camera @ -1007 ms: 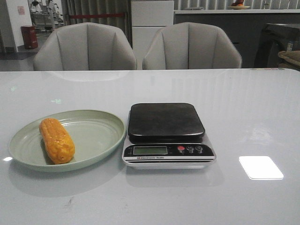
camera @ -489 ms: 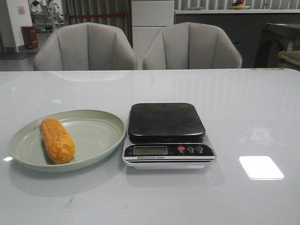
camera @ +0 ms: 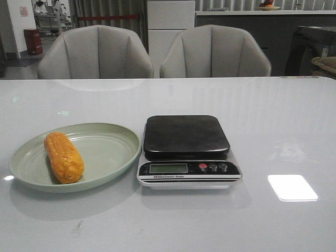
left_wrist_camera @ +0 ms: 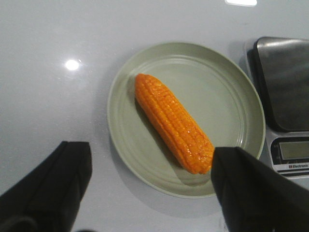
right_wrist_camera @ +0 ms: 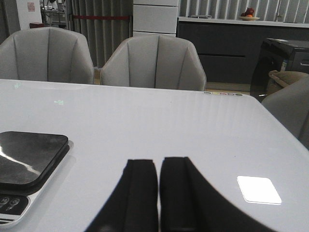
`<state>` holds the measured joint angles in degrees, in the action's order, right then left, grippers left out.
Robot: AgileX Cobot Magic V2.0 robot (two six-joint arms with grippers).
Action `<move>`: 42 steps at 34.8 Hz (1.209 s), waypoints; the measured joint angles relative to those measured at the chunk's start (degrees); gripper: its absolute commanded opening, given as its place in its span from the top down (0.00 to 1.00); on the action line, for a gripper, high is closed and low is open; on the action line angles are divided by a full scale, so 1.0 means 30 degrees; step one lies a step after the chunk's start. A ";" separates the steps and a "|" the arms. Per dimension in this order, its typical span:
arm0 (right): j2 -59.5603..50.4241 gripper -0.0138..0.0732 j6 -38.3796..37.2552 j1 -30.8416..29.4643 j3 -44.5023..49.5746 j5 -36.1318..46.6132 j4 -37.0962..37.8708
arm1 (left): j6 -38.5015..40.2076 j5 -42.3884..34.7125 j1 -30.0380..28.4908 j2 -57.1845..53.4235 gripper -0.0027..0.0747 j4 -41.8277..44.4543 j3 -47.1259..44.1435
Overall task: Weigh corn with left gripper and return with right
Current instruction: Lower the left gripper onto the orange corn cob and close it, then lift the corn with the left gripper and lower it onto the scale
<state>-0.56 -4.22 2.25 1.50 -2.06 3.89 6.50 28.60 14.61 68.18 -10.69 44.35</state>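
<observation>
Corn: glossy orange-yellow ridged corn cob [left_wrist_camera: 173, 122] lying in round pale-green plate [left_wrist_camera: 241, 92], left of scale.
Scale: black square-topped digital scale [camera: 186, 149] on glossy white bench [camera: 273, 121].
Left gripper [left_wrist_camera: 149, 186]: fingers spread wide above cob.
Right gripper [right_wrist_camera: 158, 193]: fingers slightly apart, holding nothing.

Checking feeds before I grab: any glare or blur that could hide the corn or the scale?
Front view: a bright glare patch lies on the table right of the scale, clear of the corn, which looks slightly soft. Left wrist view: a small light spot beside the plate; corn sharp.
</observation>
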 measured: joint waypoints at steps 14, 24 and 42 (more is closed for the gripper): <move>0.0000 0.62 0.0000 0.0000 0.0000 0.0000 0.0000 | 0.0998 -0.0278 0.1948 0.7647 0.25 -0.0485 0.2593; 0.0000 0.62 0.0000 0.0000 0.0000 0.0000 0.0000 | 0.1091 -0.0352 0.2064 1.0926 0.25 -0.1383 0.3914; 0.0000 0.62 0.0000 0.0000 0.0000 0.0000 0.0000 | 0.1091 0.0298 0.3133 1.2250 0.81 -0.1458 0.6849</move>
<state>-0.56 -4.22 2.25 1.50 -2.06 3.89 9.77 29.50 24.01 104.94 -15.06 64.89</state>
